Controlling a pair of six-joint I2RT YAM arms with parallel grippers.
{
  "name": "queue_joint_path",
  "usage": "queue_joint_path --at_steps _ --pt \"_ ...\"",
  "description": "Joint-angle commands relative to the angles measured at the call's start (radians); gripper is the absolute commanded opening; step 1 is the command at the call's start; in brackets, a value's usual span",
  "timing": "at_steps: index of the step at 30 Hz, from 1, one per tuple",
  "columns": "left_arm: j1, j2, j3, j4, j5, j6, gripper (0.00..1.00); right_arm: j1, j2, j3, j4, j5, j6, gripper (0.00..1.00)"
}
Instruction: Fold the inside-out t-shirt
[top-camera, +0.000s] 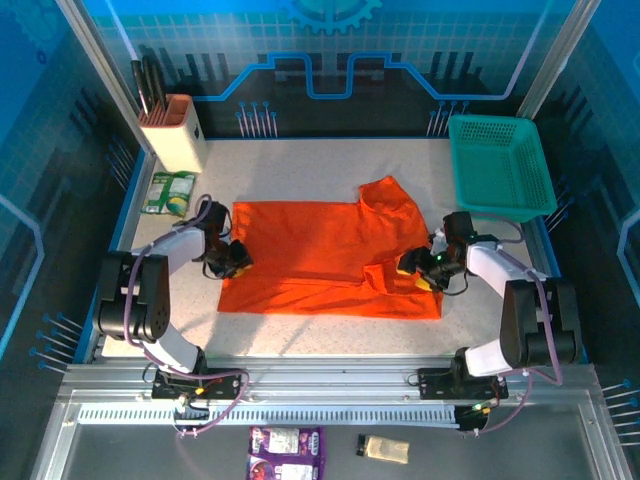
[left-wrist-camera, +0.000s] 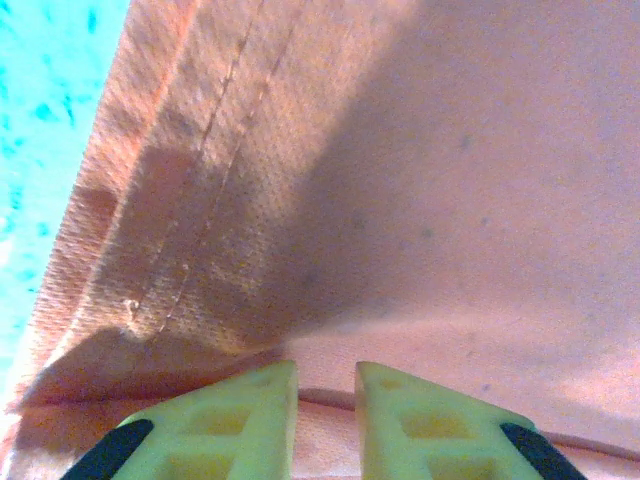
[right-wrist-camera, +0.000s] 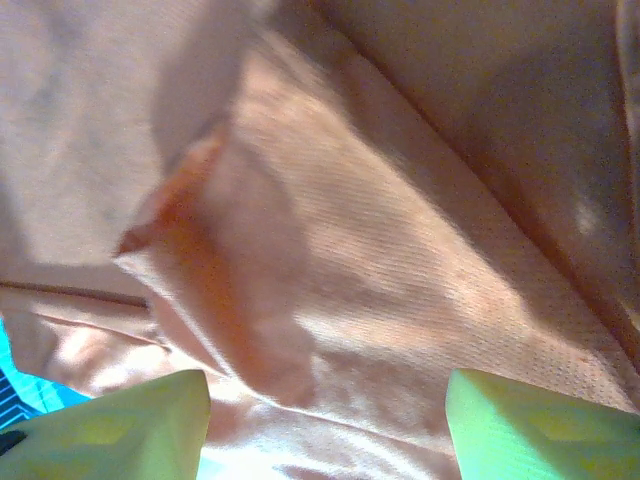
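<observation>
Your left gripper (top-camera: 232, 262) is part open just above the t-shirt (top-camera: 310, 250) at nine o'clock; your right gripper (top-camera: 418, 268) gapes above its three-o'clock side.

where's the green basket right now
In the top external view, the teal mesh basket sits at the far right corner of the table, just beyond the orange t-shirt.
</observation>
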Motion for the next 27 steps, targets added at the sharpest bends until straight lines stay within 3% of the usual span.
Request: queue_joint_path --at_steps 1,8,16,27 --pt "0.007 -0.007 0.123 -0.057 -0.051 0.069 0.25 -0.012 -0.018 0.107 -0.037 -0.032 -0.057 0.65" --pt "0.01 0.172 0.416 -0.142 -0.236 0.23 0.35 -0.003 0.108 0.329 -0.073 0.026 -0.195 0.61" --pt "0.018 0.447 0.748 -0.263 -0.353 0.377 0.31 -0.004 0.262 0.518 -0.08 0.056 -0.293 0.58" --pt "0.03 0.675 1.042 -0.4 -0.373 0.48 0.27 -0.009 0.453 0.735 -0.112 0.058 -0.317 0.57"
